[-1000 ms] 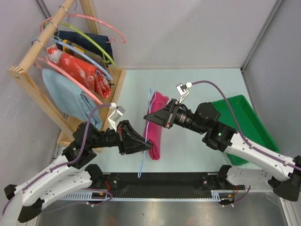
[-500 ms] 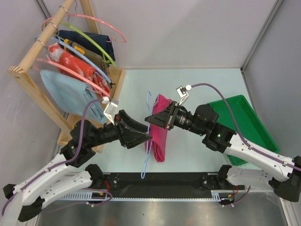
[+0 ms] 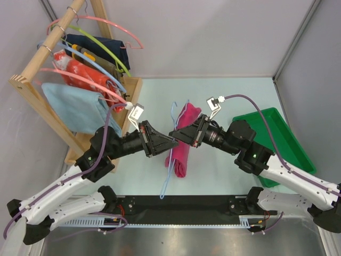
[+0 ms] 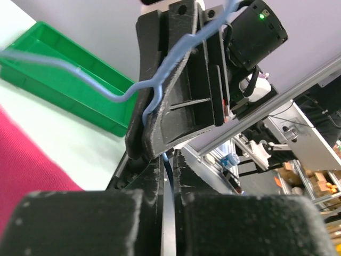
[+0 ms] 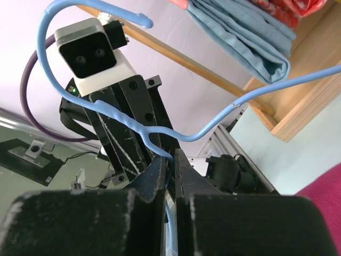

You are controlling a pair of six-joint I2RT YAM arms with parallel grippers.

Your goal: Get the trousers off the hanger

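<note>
The trousers [image 3: 185, 140] are a magenta-pink bundle draped over the light-blue wire hanger [image 3: 167, 178] in the middle of the table. The hanger's hook [image 3: 173, 109] points away from the arm bases. My left gripper [image 3: 170, 143] and right gripper [image 3: 173, 134] meet tip to tip at the trousers' left edge, both shut on the hanger wire. In the left wrist view the wire [image 4: 109, 92] runs down between my left gripper's [image 4: 169, 172] jaws, with pink cloth [image 4: 24, 176] at lower left. The right wrist view shows the wire [image 5: 256, 92] pinched in my right gripper [image 5: 171, 166].
A wooden rack [image 3: 32, 88] at the left carries pink and lime-green hangers, a pale blue cloth [image 3: 72, 109] and a red-orange patterned cloth [image 3: 80, 74]. A green tray [image 3: 285, 140] lies at the right, beside the right arm. Grey walls close in the back and sides.
My left gripper opened, moved up and to the right along the hanger, and shut on the wire beside the right gripper. The hanger and trousers swung slightly to the right.
</note>
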